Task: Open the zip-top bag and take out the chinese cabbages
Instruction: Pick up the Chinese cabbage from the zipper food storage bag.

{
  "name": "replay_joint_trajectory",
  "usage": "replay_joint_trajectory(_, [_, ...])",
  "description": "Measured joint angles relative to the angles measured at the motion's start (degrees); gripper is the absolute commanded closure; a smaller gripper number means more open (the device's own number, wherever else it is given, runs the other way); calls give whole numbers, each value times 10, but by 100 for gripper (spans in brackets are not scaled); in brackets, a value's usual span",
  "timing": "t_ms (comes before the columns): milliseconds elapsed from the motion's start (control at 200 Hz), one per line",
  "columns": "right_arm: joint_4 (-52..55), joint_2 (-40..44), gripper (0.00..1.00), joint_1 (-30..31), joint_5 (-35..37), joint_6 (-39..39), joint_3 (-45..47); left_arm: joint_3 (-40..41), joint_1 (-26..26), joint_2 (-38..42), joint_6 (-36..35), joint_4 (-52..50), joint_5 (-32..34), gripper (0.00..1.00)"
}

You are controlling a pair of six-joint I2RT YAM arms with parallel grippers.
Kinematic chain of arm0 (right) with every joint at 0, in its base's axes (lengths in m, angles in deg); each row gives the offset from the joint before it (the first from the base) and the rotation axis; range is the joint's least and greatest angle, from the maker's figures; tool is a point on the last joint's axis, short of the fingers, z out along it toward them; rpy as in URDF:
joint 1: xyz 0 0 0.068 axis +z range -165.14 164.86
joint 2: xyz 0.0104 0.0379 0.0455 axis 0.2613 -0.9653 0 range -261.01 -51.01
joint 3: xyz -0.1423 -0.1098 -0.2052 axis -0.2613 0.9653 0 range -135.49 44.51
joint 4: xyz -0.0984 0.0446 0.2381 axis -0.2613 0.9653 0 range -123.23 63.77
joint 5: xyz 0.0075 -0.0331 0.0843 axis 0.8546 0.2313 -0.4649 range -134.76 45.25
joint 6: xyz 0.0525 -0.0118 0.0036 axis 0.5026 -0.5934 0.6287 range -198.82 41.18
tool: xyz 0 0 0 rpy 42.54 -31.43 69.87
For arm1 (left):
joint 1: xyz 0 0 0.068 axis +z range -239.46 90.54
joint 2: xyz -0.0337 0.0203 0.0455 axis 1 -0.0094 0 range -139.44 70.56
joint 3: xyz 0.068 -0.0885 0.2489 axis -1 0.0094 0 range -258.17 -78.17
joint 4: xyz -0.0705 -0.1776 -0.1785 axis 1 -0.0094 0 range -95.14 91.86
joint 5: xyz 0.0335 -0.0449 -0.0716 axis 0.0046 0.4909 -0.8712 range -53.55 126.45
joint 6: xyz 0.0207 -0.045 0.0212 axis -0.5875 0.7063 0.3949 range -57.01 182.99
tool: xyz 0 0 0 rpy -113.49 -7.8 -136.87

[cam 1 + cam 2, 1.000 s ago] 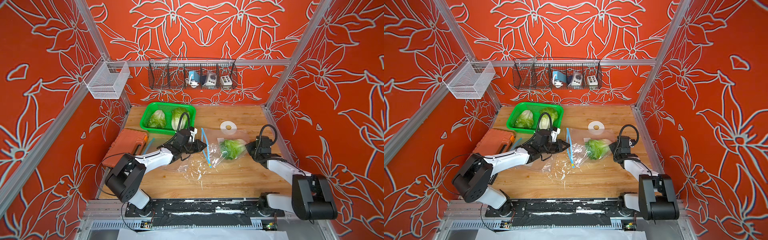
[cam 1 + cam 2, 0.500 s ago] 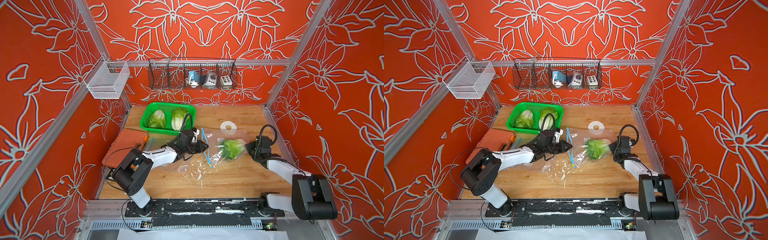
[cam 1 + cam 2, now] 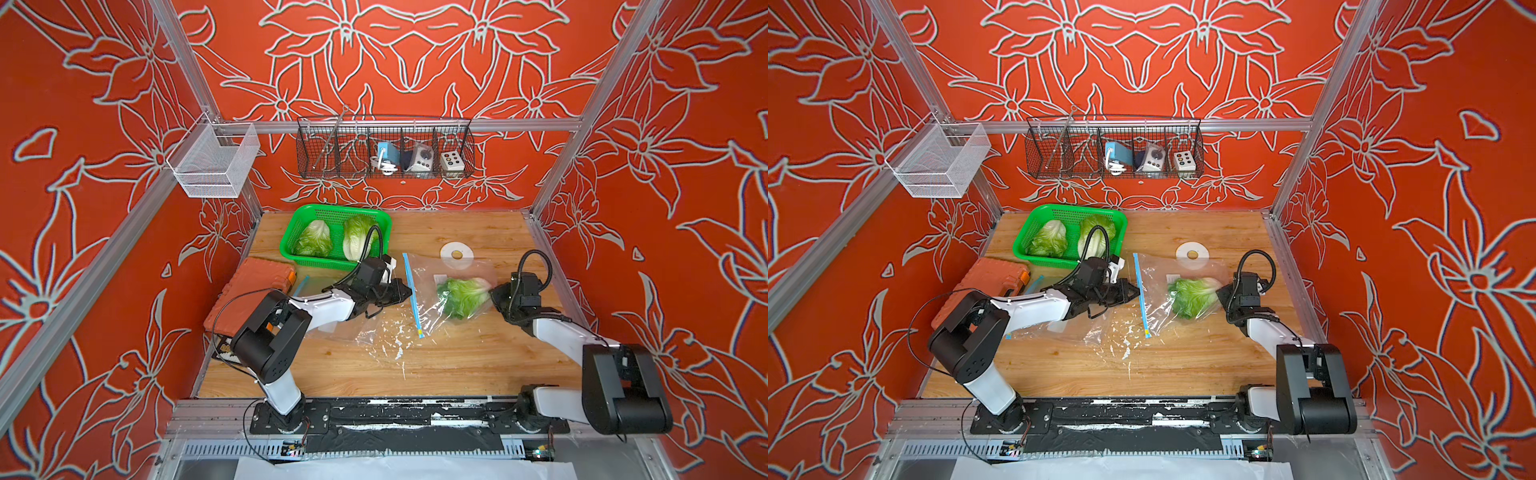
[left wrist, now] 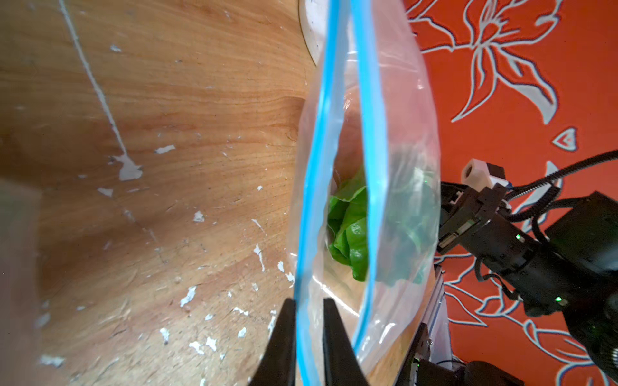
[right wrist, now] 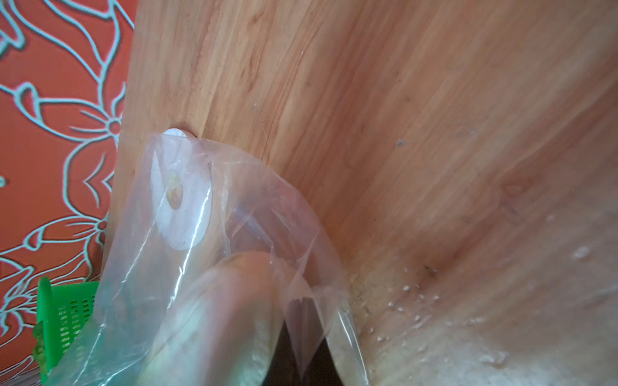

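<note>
Lying inside the clear zip-top bag (image 3: 426, 272), just right of centre in both top views, is one cabbage (image 3: 463, 296), leafy end toward the bag's parted mouth. Your left hand (image 4: 309, 309) is still slightly open around one blue zip strip (image 4: 315, 150) of that mouth. Your right hand (image 3: 493, 292) is pinched tight on the plastic at the bag's opposite end, beside the cabbage. Up and left of the bag you have two other cabbages, a left one (image 3: 314, 240) and a right one (image 3: 358, 235), in the green basket (image 3: 324, 263). A white ring (image 3: 446, 254) lies on the desk (image 3: 457, 365) above the bag, its lower edge under the plastic.
</note>
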Motion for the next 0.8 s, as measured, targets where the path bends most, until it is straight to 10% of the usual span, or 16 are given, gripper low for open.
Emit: replay_joint_trajectory(801, [0,0,100,0,-22,6,0,-34,-29,-94,28,52,-38,85])
